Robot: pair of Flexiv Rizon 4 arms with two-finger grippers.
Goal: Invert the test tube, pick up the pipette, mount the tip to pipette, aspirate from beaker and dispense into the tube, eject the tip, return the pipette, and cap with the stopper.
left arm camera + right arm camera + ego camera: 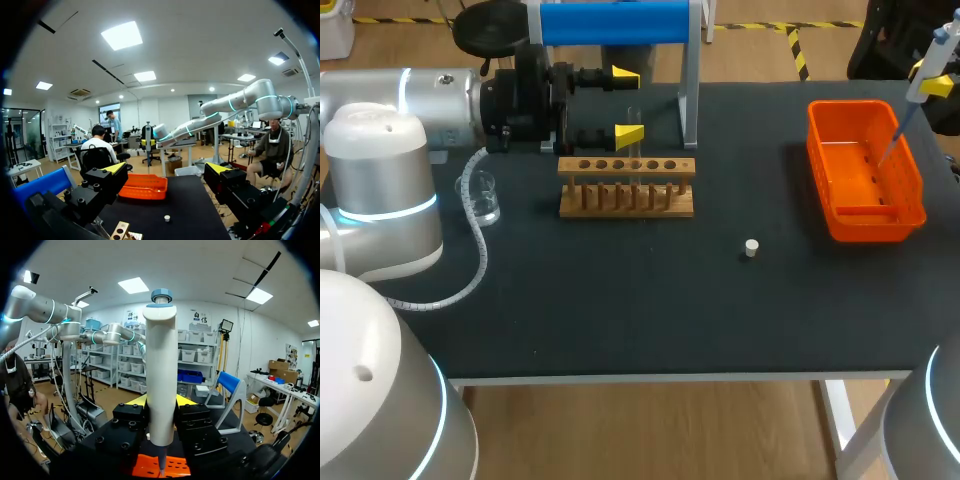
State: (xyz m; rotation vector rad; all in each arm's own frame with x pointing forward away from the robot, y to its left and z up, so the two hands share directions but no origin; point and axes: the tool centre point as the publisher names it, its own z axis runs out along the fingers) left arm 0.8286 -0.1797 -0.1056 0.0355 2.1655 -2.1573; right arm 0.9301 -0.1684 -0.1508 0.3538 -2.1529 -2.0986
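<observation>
A clear test tube (635,160) stands upright in the wooden rack (627,198). My left gripper (628,105) hangs just behind the rack, lying sideways and open, with nothing between its yellow tips; from its wrist (167,170) it looks across the table. At the far right, my right gripper (932,80) is shut on the white pipette (161,375) with the blue cap. The pipette's thin tip (890,148) points down into the orange bin (910,205). A small white stopper (751,247) lies on the dark mat, and a glass beaker (485,198) stands left of the rack.
A blue-topped pipette stand (616,22) rises behind the rack, its post (690,90) close to my left gripper. A coiled cable (470,250) trails from the left arm past the beaker. The orange bin (143,186) and stopper (167,218) lie ahead of the left fingers.
</observation>
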